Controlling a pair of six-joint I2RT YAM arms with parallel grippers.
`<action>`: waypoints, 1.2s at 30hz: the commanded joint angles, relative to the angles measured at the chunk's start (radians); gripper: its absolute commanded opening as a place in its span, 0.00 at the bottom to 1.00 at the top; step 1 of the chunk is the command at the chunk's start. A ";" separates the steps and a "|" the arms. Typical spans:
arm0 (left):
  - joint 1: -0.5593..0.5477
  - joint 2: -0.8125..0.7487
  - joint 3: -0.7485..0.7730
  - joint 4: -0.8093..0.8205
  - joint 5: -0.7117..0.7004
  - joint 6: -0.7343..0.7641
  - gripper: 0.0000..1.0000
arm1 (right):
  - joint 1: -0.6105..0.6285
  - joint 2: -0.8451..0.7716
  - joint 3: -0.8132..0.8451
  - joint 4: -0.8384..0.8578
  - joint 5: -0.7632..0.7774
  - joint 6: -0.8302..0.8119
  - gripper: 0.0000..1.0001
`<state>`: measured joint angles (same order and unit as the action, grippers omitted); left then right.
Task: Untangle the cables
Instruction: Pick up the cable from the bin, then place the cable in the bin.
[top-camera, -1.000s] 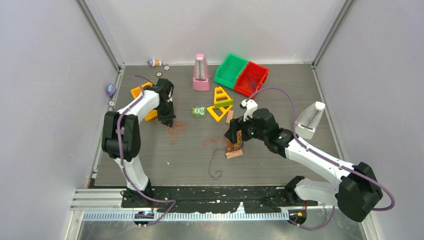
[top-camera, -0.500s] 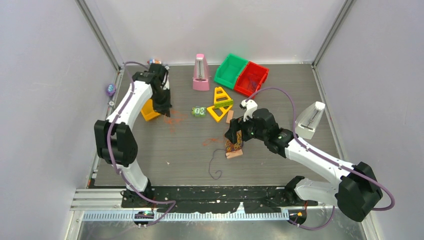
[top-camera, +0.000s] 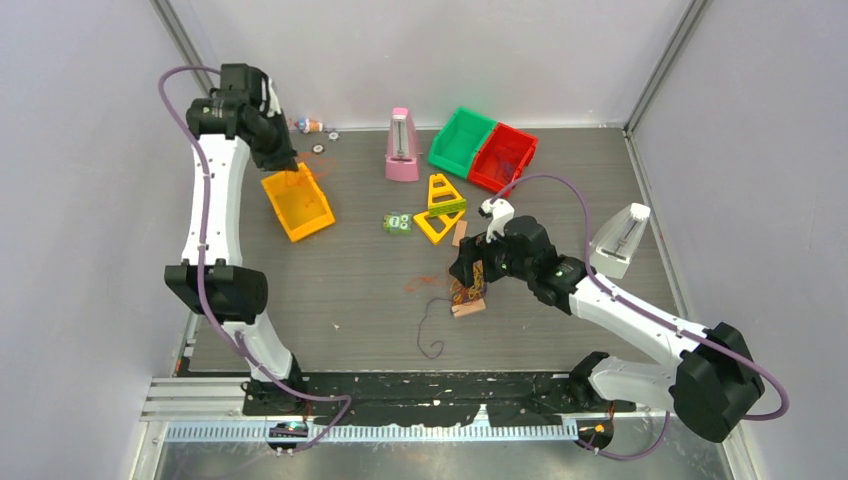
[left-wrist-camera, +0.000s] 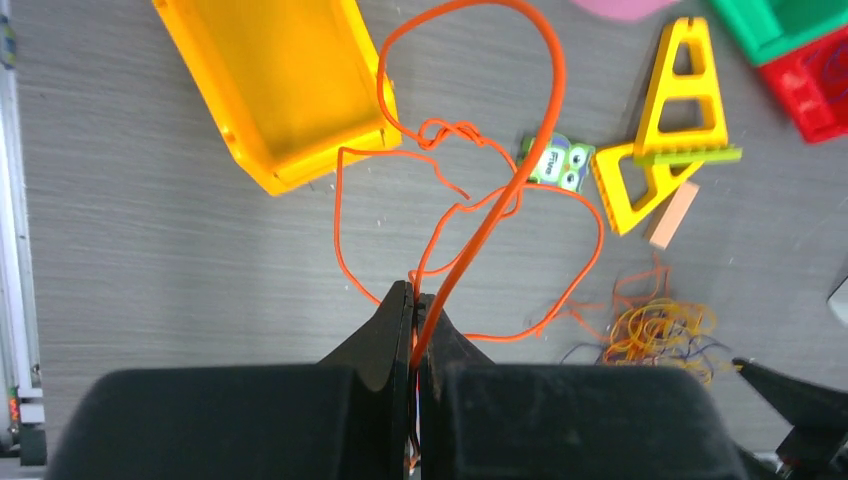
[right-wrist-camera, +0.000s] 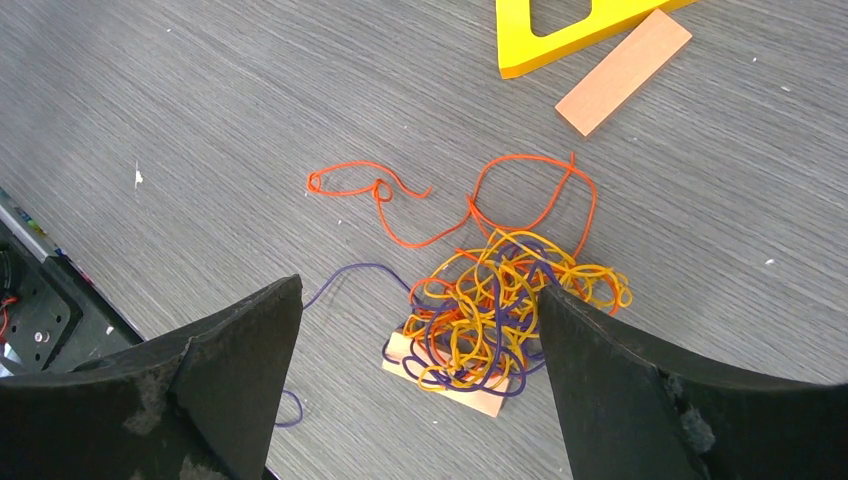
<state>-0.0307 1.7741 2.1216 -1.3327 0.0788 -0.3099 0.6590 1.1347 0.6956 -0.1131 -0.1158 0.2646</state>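
Where the table lies just on the near side of the yellow triangle (top-camera: 440, 205), toward the arm bases, the cables (right-wrist-camera: 500, 315) sit as a small knot of orange, yellow and purple strands, heaped on a wooden block (right-wrist-camera: 470, 398). Loose ends: one orange strand (right-wrist-camera: 380, 200) flat on the table on the knot's left, one purple strand (top-camera: 430, 330) curling off nearer the bases. Right gripper (right-wrist-camera: 417, 295): fingers wide apart, one on each side of the knot and above it, holding nothing. Separate item: orange cable (left-wrist-camera: 470, 200), in open loops with a small knot, pinched between the closed fingers of the left gripper (left-wrist-camera: 413, 300), which is raised high, far left of the triangle and beyond the yellow bin (top-camera: 297, 203). Wooden slat (right-wrist-camera: 622, 72): just beside the triangle's right corner. Green card (top-camera: 398, 222) with cartoon eyes: just left of the triangle. Pink metronome (top-camera: 402, 146): behind it, to the left. Green bin (top-camera: 461, 140) and red bin (top-camera: 503, 156): behind it, to the right, side by side. White metronome (top-camera: 620, 240): well to its right.
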 joint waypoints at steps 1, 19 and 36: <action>0.072 0.093 0.121 -0.073 0.020 0.006 0.00 | -0.002 -0.020 0.042 0.000 0.004 -0.008 0.92; 0.171 0.369 0.033 0.234 -0.113 -0.116 0.00 | -0.002 -0.017 0.092 -0.062 0.013 -0.024 0.92; 0.137 0.354 -0.036 0.245 -0.252 -0.096 0.54 | -0.004 0.020 0.092 -0.049 0.004 -0.018 0.92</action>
<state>0.1200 2.2261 2.1105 -1.0889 -0.1112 -0.4129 0.6590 1.1526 0.7483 -0.1890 -0.1139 0.2562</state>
